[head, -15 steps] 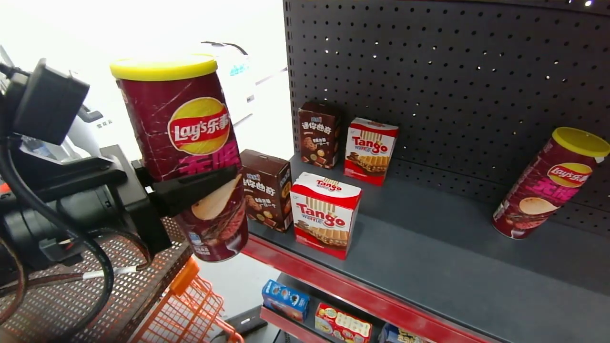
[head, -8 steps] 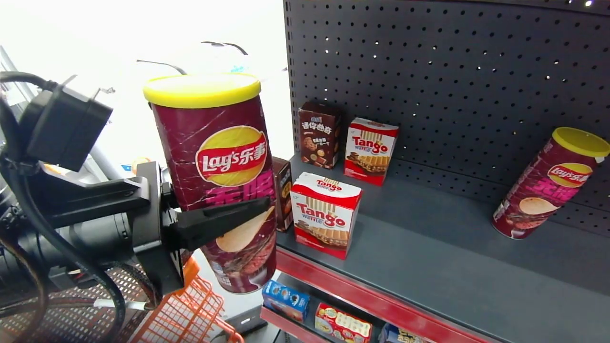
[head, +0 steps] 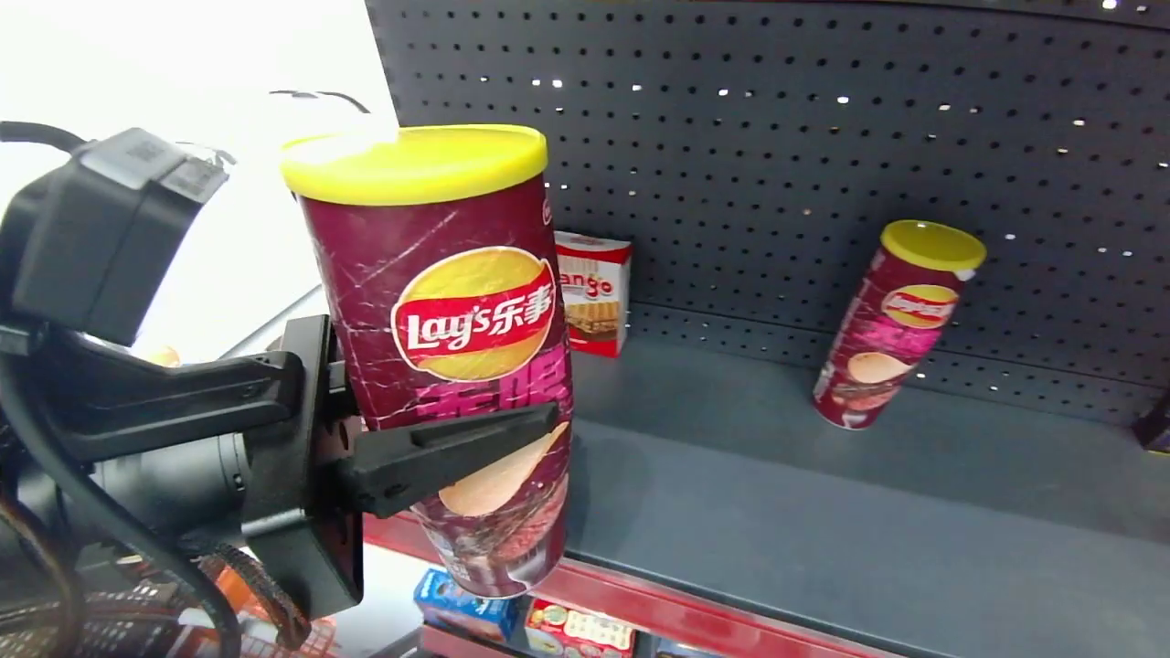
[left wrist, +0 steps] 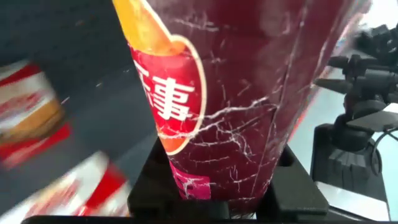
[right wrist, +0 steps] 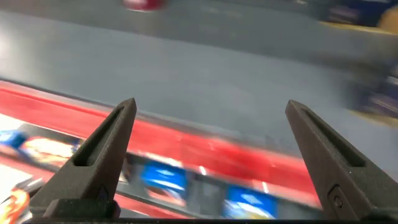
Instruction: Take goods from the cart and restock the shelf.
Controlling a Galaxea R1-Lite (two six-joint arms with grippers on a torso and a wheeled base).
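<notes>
Gripping a scuffed cylindrical can [head: 430, 274], left pincer [head: 526, 407] hovers.

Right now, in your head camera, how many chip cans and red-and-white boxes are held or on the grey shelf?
Cans: 2 (held can, far can)
Boxes: 1 (box)
Total: 3
</notes>
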